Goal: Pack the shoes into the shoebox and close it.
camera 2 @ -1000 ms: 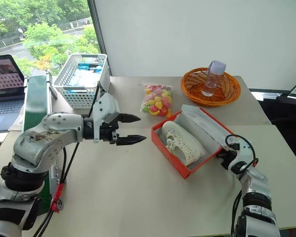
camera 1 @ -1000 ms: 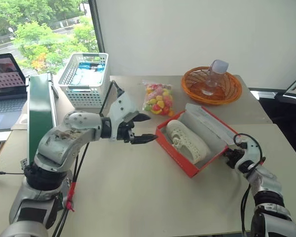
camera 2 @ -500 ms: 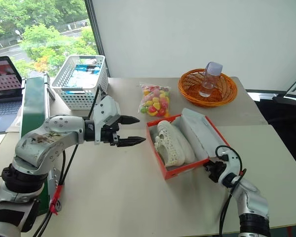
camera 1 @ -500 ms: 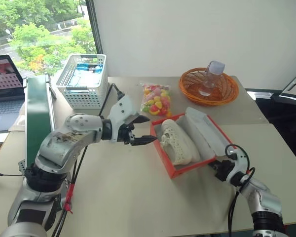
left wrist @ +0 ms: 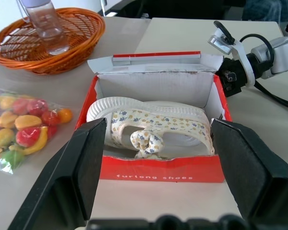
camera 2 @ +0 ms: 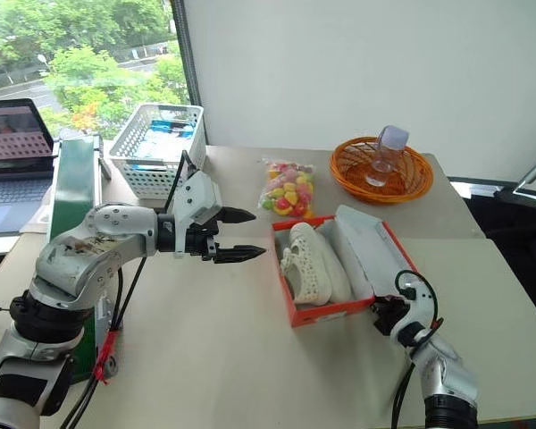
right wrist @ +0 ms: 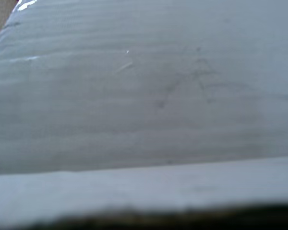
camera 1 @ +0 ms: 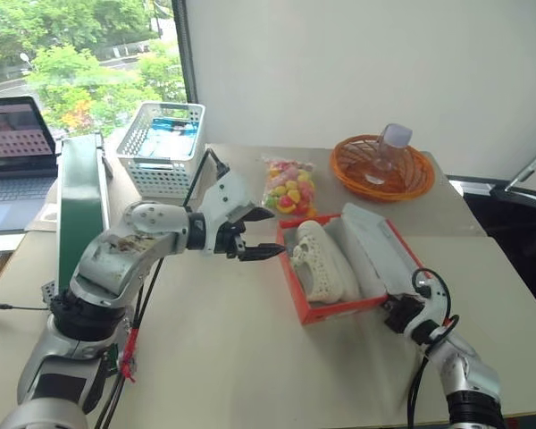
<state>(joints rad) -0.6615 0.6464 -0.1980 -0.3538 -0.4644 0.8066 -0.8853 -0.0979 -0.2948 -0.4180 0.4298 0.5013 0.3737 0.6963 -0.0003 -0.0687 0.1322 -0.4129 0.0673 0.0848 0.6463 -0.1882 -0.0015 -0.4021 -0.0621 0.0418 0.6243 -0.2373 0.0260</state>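
The red-orange shoebox point(camera 1: 336, 309) stands open in the middle of the table, its white-lined lid point(camera 1: 376, 248) leaning back on the right side. The cream shoes point(camera 1: 316, 260) lie side by side inside it, and the left wrist view shows a small bow on the nearer shoe point(left wrist: 153, 130). My left gripper point(camera 1: 266, 235) hovers open just left of the box, pointing at it. My right gripper point(camera 1: 396, 315) is shut and sits at the box's near right corner, below the lid. I cannot tell whether it touches the box. A pale flat surface point(right wrist: 144, 96) lies close before the right wrist camera.
A bag of colourful candies point(camera 1: 288, 187) lies just behind the box. An orange woven basket point(camera 1: 411, 181) with a clear bottle point(camera 1: 391, 147) stands at the back right. At the back left are a white mesh basket point(camera 1: 165, 147), a green upright panel point(camera 1: 80, 210) and a laptop point(camera 1: 13, 147).
The shoebox has slid and turned toward my left gripper. My right gripper has come back and left with its near right corner. The left gripper has stayed in place, open.
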